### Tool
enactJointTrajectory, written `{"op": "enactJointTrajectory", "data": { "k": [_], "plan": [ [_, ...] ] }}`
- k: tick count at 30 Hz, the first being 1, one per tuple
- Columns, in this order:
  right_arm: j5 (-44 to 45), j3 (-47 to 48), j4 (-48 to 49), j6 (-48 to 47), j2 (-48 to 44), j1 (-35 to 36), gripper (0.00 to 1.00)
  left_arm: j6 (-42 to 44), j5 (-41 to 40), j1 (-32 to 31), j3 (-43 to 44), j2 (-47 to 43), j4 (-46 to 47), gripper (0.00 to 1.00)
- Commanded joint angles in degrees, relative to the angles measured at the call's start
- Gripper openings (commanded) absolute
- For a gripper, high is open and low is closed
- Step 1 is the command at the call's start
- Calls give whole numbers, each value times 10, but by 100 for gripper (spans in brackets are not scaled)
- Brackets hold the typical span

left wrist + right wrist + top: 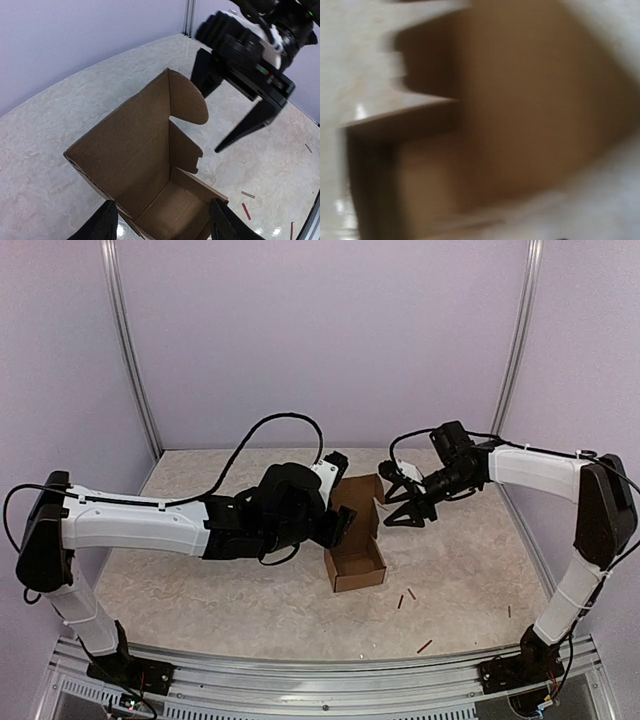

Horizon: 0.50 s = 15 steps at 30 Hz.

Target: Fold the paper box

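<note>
**Paper box.** The paper box [357, 562] stands on the tabletop [200, 590] near its centre, between the two arms. It is brown cardboard, partly erected: an open tray with upright walls and a tall rear panel rising on the far side. In the left wrist view, a rounded flap [187, 100] projects from the upper edge of that panel, and a notched tab sits below it.

**Left gripper.** The left gripper [342, 530] is at the box's left side. Its jaws are apart. In the left wrist view the two fingers [105, 222] straddle the near end of the tray. Contact with the walls cannot be determined.

**Right gripper.** The right gripper [400, 512] hangs just beside the rear panel, on its right. Its jaws are spread wide, with nothing between them. The right wrist view is blurred; cardboard fills most of it.

**Tabletop.** Several small dark sticks [405, 598] lie loose, near the box's right side.
</note>
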Motion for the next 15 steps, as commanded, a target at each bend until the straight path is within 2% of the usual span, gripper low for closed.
{"op": "enactJointTrajectory", "data": {
  "k": [1,9,12,15],
  "plan": [
    [13,-59,-21,-9,-76,43,63,32,-53,12,34,34,-14,61],
    [50,-128,-30,28,-181,57,63,149,80,84,38,55,83,55],
    [72,-147,-49,31,-215,57,63,166,77,87,38,50,57,57],
    [97,-169,-44,36,-249,49,64,155,82,80,-31,0,72,62]
  ]
}}
